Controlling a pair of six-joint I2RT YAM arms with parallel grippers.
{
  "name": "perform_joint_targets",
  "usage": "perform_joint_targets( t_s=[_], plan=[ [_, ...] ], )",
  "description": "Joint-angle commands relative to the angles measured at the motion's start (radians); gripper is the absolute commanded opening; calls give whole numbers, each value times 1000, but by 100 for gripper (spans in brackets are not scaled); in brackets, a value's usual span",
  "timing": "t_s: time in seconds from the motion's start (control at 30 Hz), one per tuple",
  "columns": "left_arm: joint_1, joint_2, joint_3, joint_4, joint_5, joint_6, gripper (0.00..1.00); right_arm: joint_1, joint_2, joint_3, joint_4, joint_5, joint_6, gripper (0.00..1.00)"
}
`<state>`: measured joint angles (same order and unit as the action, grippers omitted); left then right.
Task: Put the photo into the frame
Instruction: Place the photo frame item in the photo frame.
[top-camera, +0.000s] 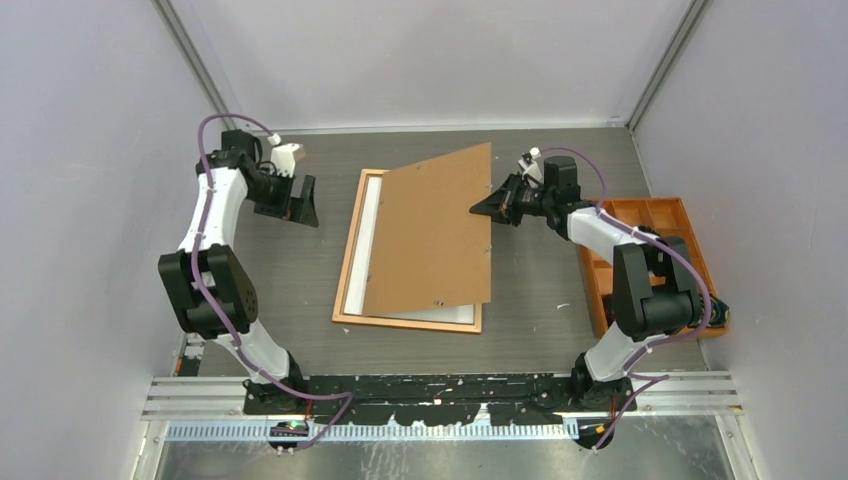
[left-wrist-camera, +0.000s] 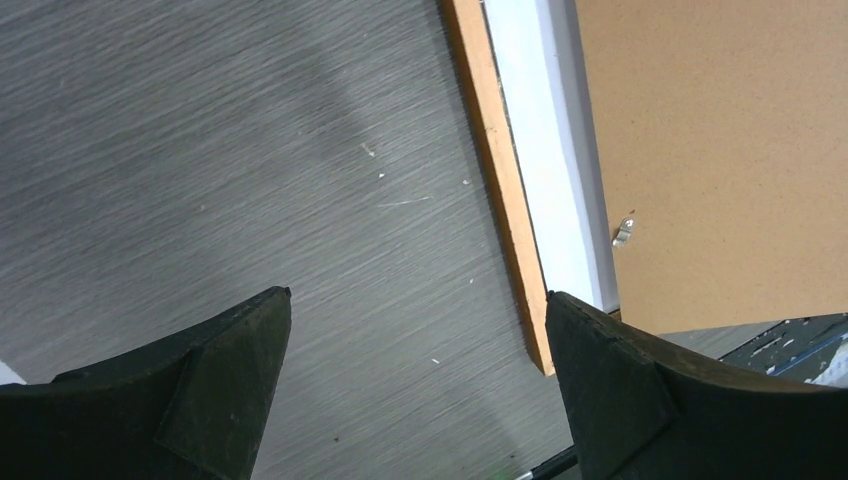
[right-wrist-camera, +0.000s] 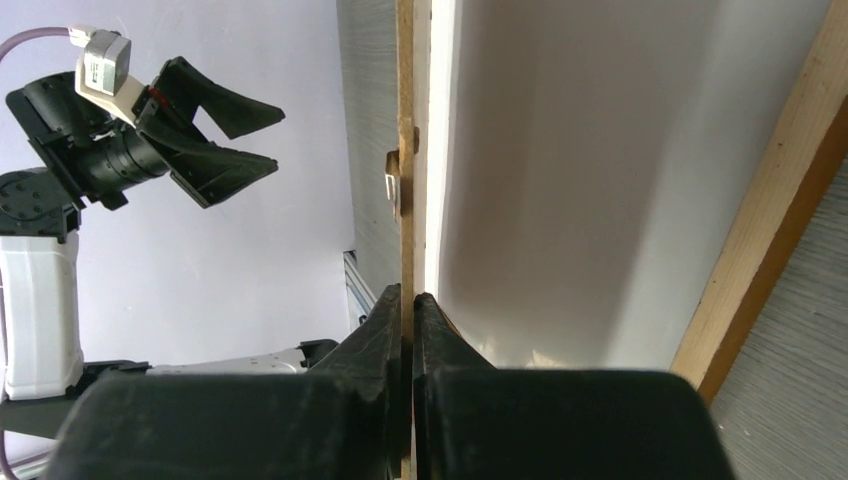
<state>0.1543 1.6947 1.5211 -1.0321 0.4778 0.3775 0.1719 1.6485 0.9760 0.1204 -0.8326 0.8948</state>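
- Brown flat fibreboard backing panel (top-camera: 430, 230) is leaning tilted over the thin orange-brown wooden picture frame (top-camera: 348, 250) lying on the grey tabletop (top-camera: 290, 290).
- Right hand (right-wrist-camera: 408, 296) is pinching the panel's edge.
- Left hand (left-wrist-camera: 418, 294) is hovering spread wide beside the frame.
- White-backed paper photo (top-camera: 368, 215) is lying inside the frame.

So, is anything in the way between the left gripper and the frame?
Nothing visible along the table between the left gripper and the frame. From above, the brown backing board, pinched by the right gripper, hangs tilted over most of it.
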Motion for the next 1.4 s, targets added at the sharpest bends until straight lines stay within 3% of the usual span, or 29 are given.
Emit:
perform_joint_targets(
  t_s=[0.0, 0.57, 0.97, 1.37],
  plan=[
    [49, -38, 29, -35, 51, 5, 100, 7, -9, 85, 7, -59, -39, 1],
    [74, 6, -83, 39, 15, -24, 100, 7, 53, 109, -37, -57, -100, 1],
    [71, 56, -160, 120, 6, -29, 92, 7, 103, 88, 202, -91, 96, 1],
    [72, 56, -181, 135, -8, -23, 90, 41, 144, 96, 234, -68, 113, 1]
  ],
)
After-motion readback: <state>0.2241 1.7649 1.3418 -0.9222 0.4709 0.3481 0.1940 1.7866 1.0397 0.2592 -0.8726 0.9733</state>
